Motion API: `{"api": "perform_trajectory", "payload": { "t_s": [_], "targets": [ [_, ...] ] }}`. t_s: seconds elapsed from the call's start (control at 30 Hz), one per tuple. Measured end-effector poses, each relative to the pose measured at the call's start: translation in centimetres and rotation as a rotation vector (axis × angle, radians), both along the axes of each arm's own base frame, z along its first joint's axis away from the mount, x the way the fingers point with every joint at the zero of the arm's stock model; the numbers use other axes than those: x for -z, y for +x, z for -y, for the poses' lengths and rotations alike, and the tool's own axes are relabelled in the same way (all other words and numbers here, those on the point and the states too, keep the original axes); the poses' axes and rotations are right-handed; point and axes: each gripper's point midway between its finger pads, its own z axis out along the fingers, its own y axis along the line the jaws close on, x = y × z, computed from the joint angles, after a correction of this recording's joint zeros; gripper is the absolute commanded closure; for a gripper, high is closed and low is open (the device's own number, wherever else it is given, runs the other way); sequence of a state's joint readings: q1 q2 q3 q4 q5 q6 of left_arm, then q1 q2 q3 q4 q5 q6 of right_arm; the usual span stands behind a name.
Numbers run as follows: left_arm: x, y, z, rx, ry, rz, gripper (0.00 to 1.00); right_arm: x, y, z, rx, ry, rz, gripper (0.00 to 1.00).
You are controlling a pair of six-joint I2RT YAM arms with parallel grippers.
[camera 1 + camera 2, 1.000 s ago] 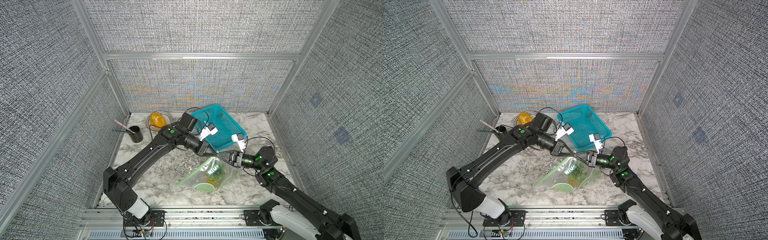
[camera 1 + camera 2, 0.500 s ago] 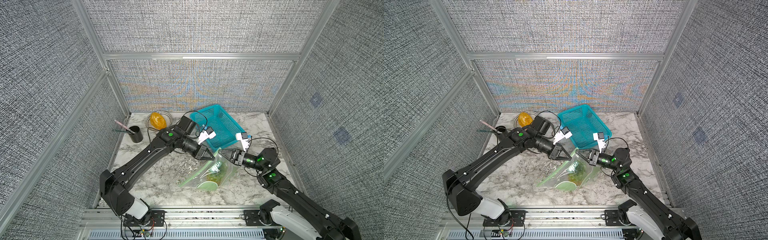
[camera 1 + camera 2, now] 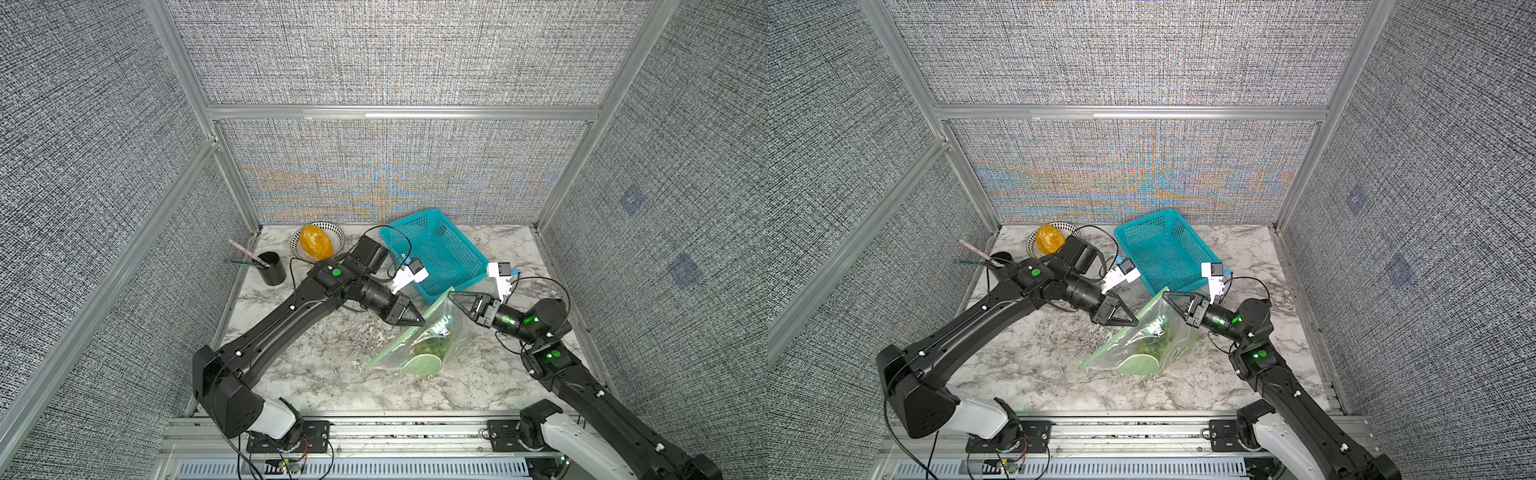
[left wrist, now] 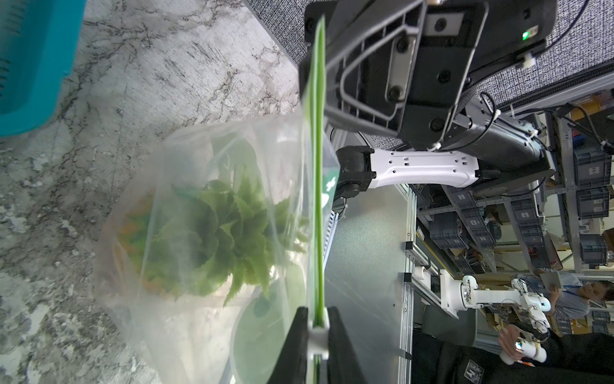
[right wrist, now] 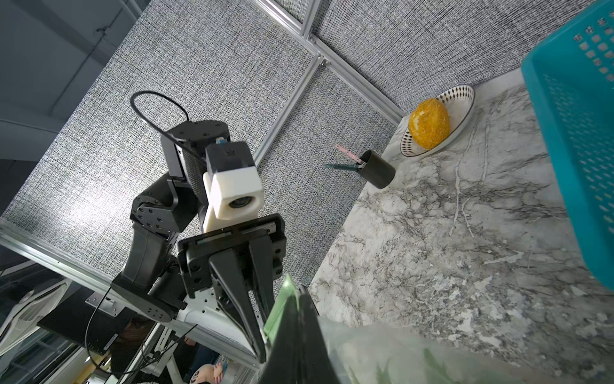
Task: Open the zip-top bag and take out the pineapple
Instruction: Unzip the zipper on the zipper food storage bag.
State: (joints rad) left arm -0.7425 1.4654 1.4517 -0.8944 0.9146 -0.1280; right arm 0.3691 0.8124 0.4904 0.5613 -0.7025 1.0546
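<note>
Clear crinkly plastic, the zip-top bag (image 3: 415, 353) stands in the lower centre of both top views, just right of the middle. Its bottom rests on the marble counter (image 3: 324, 374) and its green zip edge is raised, slanting up towards the right.

The left gripper (image 3: 420, 322) is pinched narrow near the middle of that edge. In the left wrist view its fingers (image 4: 300, 345) clamp the green strip from both sides. The right gripper (image 3: 450, 295) is closed tight on the upper corner of the same strip, close below the teal basket (image 3: 415, 219). Between the two, the strip runs as one straight line, with no gap visible along it.

Inside the bag lies the pineapple (image 4: 216, 239), its spiky green crown pointing towards the zip edge and a little of the orange body showing behind the leaves. In a top view it is only a green blur (image 3: 1152, 345) through the plastic.

Towards the upper left of the counter sit a patterned bowl (image 3: 337, 237) with an orange-yellow oval fruit (image 3: 316, 242) and a black cup (image 3: 272, 272) holding thin sticks.
</note>
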Motion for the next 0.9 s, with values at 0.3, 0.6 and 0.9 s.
{"api": "perform_trajectory", "payload": {
  "t_s": [0.3, 0.6, 0.9],
  "targets": [
    [0.5, -0.7, -1.6, -0.016, 0.023, 0.012, 0.87, 0.2, 0.5, 1.0, 0.051, -0.015, 0.000, 1.00],
    [2.0, -1.3, -4.3, -0.078, 0.085, 0.016, 0.88, 1.1, 1.4, 1.6, 0.078, -0.034, -0.026, 1.00],
    [3.3, -1.6, -6.3, -0.131, 0.136, 0.022, 0.89, 2.4, 3.3, 2.0, 0.095, -0.058, -0.076, 1.00]
  ]
}}
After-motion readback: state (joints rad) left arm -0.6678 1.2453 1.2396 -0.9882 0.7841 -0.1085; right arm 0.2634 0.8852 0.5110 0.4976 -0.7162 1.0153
